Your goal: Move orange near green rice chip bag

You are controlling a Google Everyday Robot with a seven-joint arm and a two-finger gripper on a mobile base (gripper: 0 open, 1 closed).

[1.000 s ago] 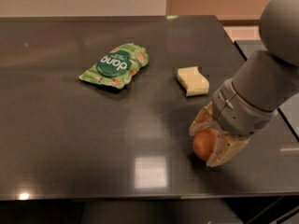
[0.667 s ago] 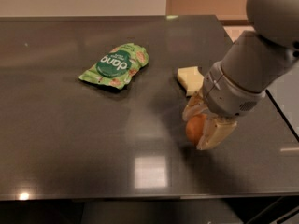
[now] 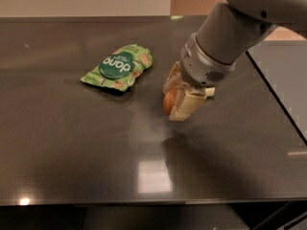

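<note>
The orange (image 3: 169, 102) is a small round fruit held between my gripper's pale fingers (image 3: 184, 105). My gripper (image 3: 173, 101) is shut on it, just above the dark table near the middle, at the end of the large grey arm (image 3: 225, 37) coming in from the upper right. The green rice chip bag (image 3: 118, 66) lies flat on the table to the left and a little behind the gripper, with a dark green round logo. A short stretch of bare table separates the bag from the orange.
A pale yellow block (image 3: 209, 93) is mostly hidden behind the gripper, only an edge showing at its right. The dark table (image 3: 72, 143) ends at a front edge at the bottom and a right edge past the arm.
The gripper has carried the orange left and toward the back of the table, from the right front area to close by the bag. It now covers most of the yellow block.
</note>
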